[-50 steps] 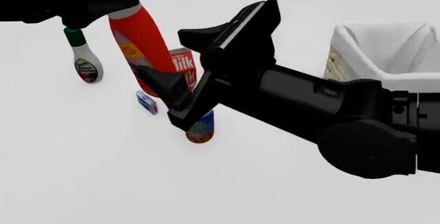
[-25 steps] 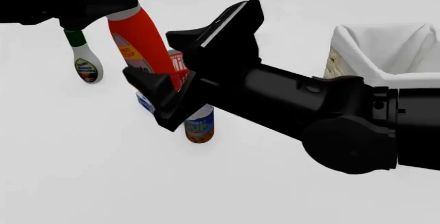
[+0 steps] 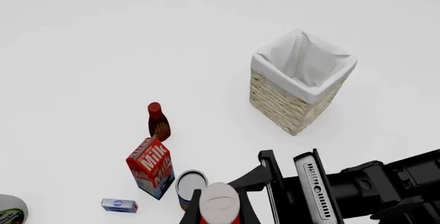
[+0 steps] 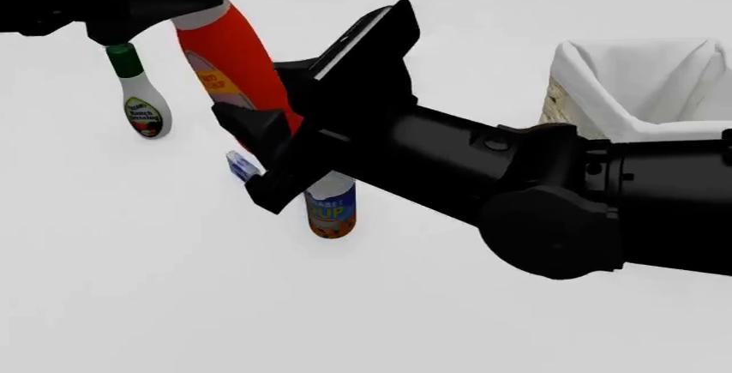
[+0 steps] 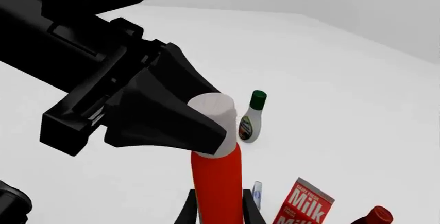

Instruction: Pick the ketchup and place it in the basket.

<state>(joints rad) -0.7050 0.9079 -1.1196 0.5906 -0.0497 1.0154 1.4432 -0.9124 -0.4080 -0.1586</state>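
Ketchup (image 4: 235, 56), the orange-red bottle with the white cap, hung tilted above the surface (image 4: 137, 287) in the front view, gripped at its cap end by the left pincer (image 5: 199, 126), whose dark fingers closed on the white cap in the right wrist view; that high hold appeared to leave the body free for a handover, judging by how the second arm met it. The right pincer (image 4: 300, 111) stood spread wide around the bottle's lower half, one finger (image 4: 366, 43) raised behind it and the other low in front, and whether either pad touched the plastic could not be told. In the right wrist view the two fingertips (image 5: 189, 211) flanked the red body close on both sides without clearly clamping it. The basket (image 4: 635, 90), wicker with a white cloth lining, waited at about three o'clock from the bottle, well apart, so the transfer seemed meant to bring the load to the arm nearer it. Below the bottle stood the soup can (image 4: 331, 210), the milk carton (image 3: 150, 166) and a small blue box (image 4: 243, 167); the white bottle with green cap (image 4: 142, 99) stood at about nine o'clock, and the dark red-brown bottle (image 3: 158, 122) beyond the carton.
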